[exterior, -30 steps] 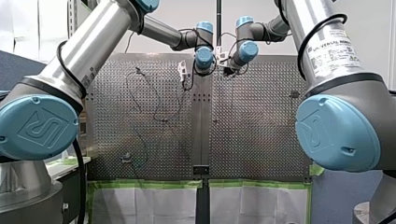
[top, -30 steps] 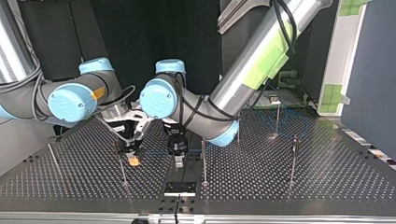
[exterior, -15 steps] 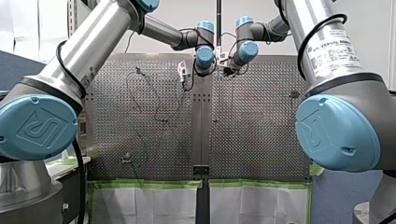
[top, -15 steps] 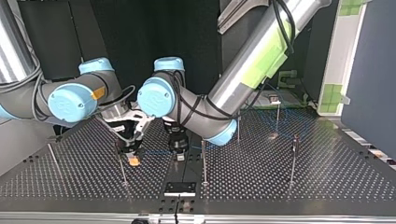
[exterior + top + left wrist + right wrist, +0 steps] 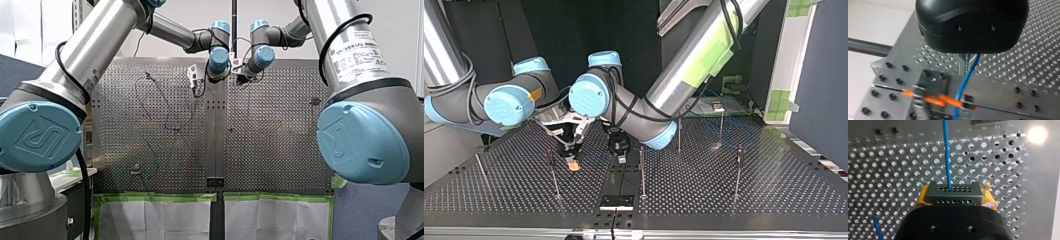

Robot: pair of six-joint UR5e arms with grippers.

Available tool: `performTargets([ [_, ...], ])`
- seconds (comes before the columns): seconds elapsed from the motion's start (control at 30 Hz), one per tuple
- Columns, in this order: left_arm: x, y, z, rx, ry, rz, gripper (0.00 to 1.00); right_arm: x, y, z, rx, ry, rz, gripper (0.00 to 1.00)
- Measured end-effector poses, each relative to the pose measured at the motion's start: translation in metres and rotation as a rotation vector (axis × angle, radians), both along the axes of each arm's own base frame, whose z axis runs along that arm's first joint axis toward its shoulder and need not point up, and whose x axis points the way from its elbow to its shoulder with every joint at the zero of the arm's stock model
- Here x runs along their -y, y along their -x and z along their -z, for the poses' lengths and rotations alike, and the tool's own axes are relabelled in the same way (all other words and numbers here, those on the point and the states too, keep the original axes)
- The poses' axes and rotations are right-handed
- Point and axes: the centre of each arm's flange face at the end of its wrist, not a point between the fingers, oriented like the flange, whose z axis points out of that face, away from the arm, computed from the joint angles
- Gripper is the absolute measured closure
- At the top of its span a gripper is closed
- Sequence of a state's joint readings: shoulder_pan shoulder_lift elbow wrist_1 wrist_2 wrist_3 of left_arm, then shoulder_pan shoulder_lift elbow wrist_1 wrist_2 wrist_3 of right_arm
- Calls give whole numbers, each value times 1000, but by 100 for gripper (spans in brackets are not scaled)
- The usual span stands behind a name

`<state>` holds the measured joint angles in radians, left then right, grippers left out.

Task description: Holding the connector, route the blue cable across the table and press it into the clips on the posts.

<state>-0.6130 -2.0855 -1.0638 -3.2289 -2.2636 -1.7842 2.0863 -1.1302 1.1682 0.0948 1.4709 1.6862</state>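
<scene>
Our right hand [image 5: 954, 195] is clenched on the dark connector [image 5: 953, 191], with a yellow pad at each end of it. The blue cable [image 5: 947, 155] leaves the connector's face and runs straight ahead over the perforated counter [image 5: 885, 170]. Our left hand [image 5: 965, 67] is closed beside the same cable, its metal fingers [image 5: 961, 65] empty, and the cable trails on beyond their tips.

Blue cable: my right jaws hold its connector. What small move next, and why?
Probably lower my left gripper a little toward the orange clips: the blue cable runs past it and crosses them, apparently not yet pressed in, while my right gripper has its jaws clamped on the connector, so that end is anchored.
</scene>
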Motion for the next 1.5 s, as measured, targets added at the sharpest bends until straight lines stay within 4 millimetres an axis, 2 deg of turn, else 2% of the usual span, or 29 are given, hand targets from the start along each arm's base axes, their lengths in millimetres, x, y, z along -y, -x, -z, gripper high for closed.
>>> performTargets([
  [0.2, -6, 12, -11, 36, 25, -1, 100, 6, -4, -1, 3, 6, -1, 100],
  [0.33, -6, 17, -5, 46, 35, 3, 100, 6, -4, -1, 4, 7, -1, 100],
  [0.73, -5, 22, 33, 50, 55, 10, 100, 6, -4, -1, 4, 6, -2, 100],
  [1.27, 4, 41, 88, 45, 45, 88, 100, 6, -4, -1, 4, 7, -1, 100],
  [1.5, -1, 42, 110, 43, 38, 111, 100, 6, -4, -1, 4, 7, -1, 100],
])
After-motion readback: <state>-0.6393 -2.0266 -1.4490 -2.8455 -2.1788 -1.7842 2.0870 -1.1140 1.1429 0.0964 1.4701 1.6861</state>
